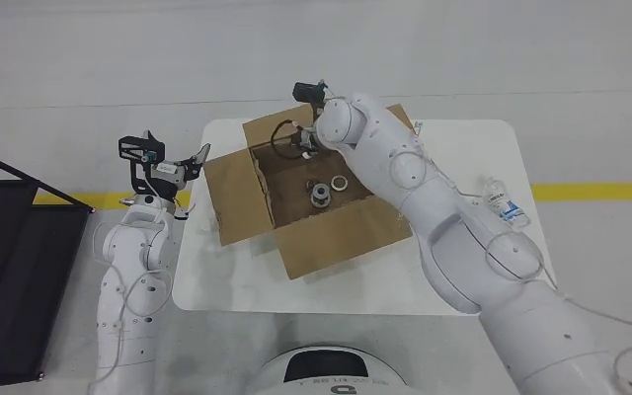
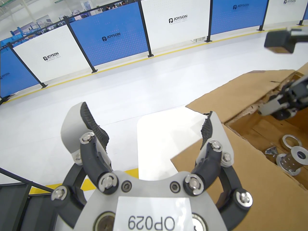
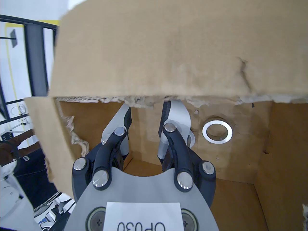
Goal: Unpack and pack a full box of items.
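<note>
The right gripper (image 3: pixel 147 117) sits inside the box (image 1: pixel 336 242), jaws parted and empty. The metal ring (image 3: pixel 217 132) lies flat on the box floor just beside it. The left gripper (image 2: pixel 149 121), spread wide and empty, hangs outside the box, farther from the ring.

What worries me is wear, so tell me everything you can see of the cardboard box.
The cardboard box is plain brown board, standing open on the white table with its flaps folded outward. The flap folds are torn and ragged. On its floor lie a metal ring and a flanged metal cylinder. The right gripper, open, is inside it near a wall.
</note>
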Controlling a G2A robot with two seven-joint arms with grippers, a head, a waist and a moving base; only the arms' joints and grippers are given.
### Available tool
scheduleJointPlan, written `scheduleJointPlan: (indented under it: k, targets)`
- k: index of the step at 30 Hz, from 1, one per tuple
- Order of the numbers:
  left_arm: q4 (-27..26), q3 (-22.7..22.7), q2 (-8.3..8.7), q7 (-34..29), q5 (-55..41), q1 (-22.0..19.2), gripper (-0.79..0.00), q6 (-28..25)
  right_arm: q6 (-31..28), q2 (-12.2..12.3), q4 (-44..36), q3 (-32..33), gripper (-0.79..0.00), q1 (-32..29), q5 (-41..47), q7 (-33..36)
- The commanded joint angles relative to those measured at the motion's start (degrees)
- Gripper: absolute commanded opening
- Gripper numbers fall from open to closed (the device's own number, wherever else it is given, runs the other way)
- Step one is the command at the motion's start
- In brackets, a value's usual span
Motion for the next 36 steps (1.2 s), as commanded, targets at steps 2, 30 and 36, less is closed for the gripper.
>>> scheduleJointPlan:
  k: [2, 30, 36]
  targets:
    - [0.0, 0.0, 0.0, 0.0, 0.0, 0.0, 0.0, -0.02, -3.55, 4.44, -9.62, 5.33, -0.496, -2.53, -1.07, 1.16]
    - [0.0, 0.0, 0.0, 0.0, 0.0, 0.0, 0.0, -0.02, -3.57, 5.08, -11.29, 6.09, 0.0, -3.14, -1.52, 1.38]
    - [0.0, 0.0, 0.0, 0.0, 0.0, 0.0, 0.0, -0.02, -4.2, 6.11, -11.47, 8.05, 0.0, -3.81, -0.5, 5.46]
